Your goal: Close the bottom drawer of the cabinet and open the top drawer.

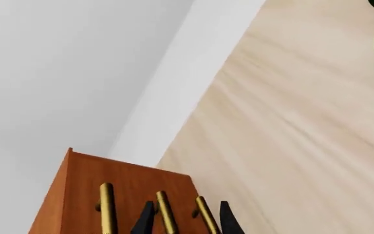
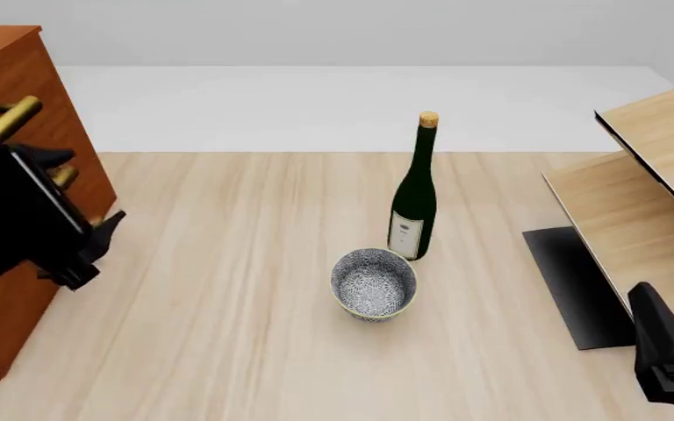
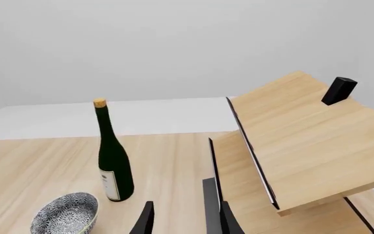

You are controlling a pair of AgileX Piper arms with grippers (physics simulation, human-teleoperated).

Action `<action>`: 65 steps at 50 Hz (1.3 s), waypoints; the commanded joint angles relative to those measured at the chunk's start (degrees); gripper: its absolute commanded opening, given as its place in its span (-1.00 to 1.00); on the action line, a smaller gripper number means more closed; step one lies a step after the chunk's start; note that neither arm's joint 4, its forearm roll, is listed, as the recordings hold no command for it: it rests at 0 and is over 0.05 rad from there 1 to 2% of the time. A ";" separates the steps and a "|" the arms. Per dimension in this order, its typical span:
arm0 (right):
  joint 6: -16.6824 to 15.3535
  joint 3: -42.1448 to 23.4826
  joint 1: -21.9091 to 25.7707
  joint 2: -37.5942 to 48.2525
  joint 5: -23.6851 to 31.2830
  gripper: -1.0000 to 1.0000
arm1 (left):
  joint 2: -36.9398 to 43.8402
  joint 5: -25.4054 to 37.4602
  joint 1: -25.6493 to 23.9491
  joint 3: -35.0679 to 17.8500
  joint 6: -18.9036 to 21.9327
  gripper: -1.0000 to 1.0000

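The reddish-brown cabinet (image 2: 3, 70) stands at the table's left edge, its drawer fronts facing right. In the left wrist view the cabinet (image 1: 83, 180) shows three brass bar handles. The top drawer's handle (image 1: 105, 209) is farthest from the table, and the bottom drawer's handle (image 1: 206, 217) is nearest it. My left gripper (image 1: 185, 210) is open, and the middle and bottom handles show between its fingers; whether it touches them I cannot tell. From the front, the top handle (image 2: 10, 118) sticks out above the left gripper (image 2: 94, 250). My right gripper (image 3: 180, 219) is open and empty at the near right (image 2: 665, 351).
A green wine bottle (image 2: 413, 210) stands mid-table with a patterned bowl (image 2: 374, 283) just in front of it. Tilted pale wood panels (image 2: 653, 175) and a black base plate (image 2: 571, 281) fill the right side, close to my right gripper.
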 commanded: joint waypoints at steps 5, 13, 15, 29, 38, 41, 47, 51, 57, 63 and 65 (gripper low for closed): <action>0.13 -0.04 0.17 -0.14 0.18 1.00 | -2.58 1.13 3.41 -0.28 9.88 1.00; 0.24 -0.04 0.25 -0.24 0.30 1.00 | -4.51 1.92 5.62 -0.78 12.72 1.00; 0.27 -0.04 0.26 -0.17 0.25 1.00 | -5.17 1.11 6.28 -0.06 14.50 1.00; 0.35 -0.02 0.28 0.24 -0.12 1.00 | -5.88 -5.60 10.23 2.15 21.47 1.00; 0.34 -0.04 0.23 0.25 -0.12 1.00 | -4.03 -7.23 12.51 0.80 21.56 1.00; 0.33 -0.06 0.25 0.07 0.07 1.00 | -3.47 -8.37 13.14 1.25 22.30 1.00; 0.23 -0.07 0.20 0.05 0.08 1.00 | -3.04 -10.05 14.20 1.95 23.21 1.00; 0.21 -0.08 0.31 -0.05 0.20 1.00 | -2.40 -13.62 15.37 3.99 25.51 1.00; 0.25 -0.07 0.25 0.27 -0.10 1.00 | -0.82 -16.24 16.20 4.83 26.45 1.00; 0.31 -0.06 0.23 0.30 -0.12 1.00 | 0.85 -19.26 16.48 5.24 28.42 1.00; 0.35 -0.05 0.21 0.25 -0.07 1.00 | 1.58 -20.36 16.72 5.28 29.08 1.00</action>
